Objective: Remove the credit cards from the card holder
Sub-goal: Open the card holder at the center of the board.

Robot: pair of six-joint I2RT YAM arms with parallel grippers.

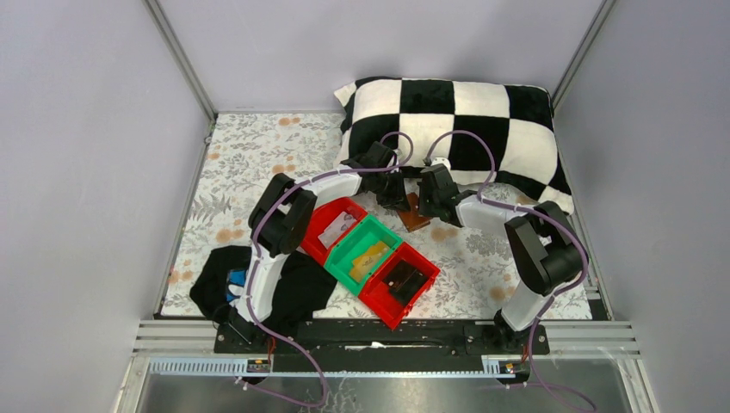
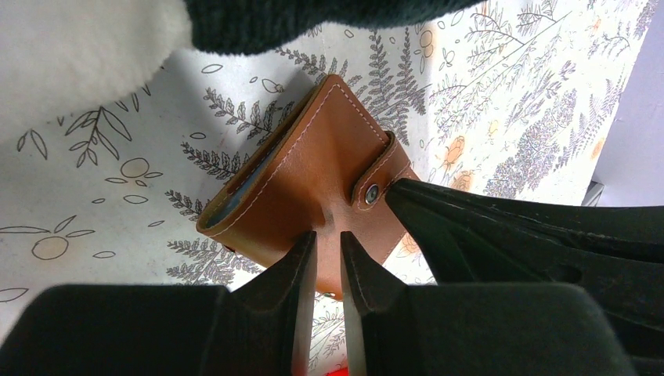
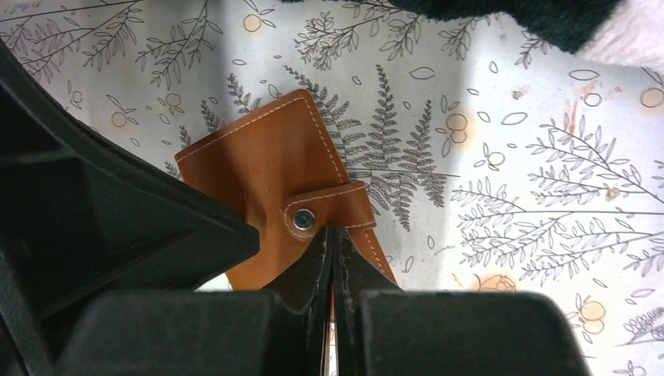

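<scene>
Top view: holder (image 1: 416, 218) lies on the floral cloth (image 1: 250, 163), closed, brown side up, just in front of the checkered pillow (image 1: 456, 120) and beyond the row of three bins (image 1: 368, 249). Left gripper (image 1: 397, 200) and right gripper (image 1: 429, 203) both reach down to it, one from each side. Jaw state is not readable here. Outside the holder, a pale flat piece (image 1: 334, 229) lies in the far red bin, yellow ones in the green bin and a dark one in the near red bin, all too small to identify.

Left wrist: left fingers (image 2: 301, 270) stand a narrow gap apart with their tips on the holder's flat face, not clamping it. The holder is tilted, one edge raised off the cloth. A grey-blue lining shows at its open side. The right gripper's tip touches the strap (image 2: 387, 168) beside the snap (image 2: 371, 193).

Right wrist: right fingers (image 3: 313, 262) are pressed together, tips on the strap just beside the snap. Cannot tell whether the strap is pinched between them.
</scene>
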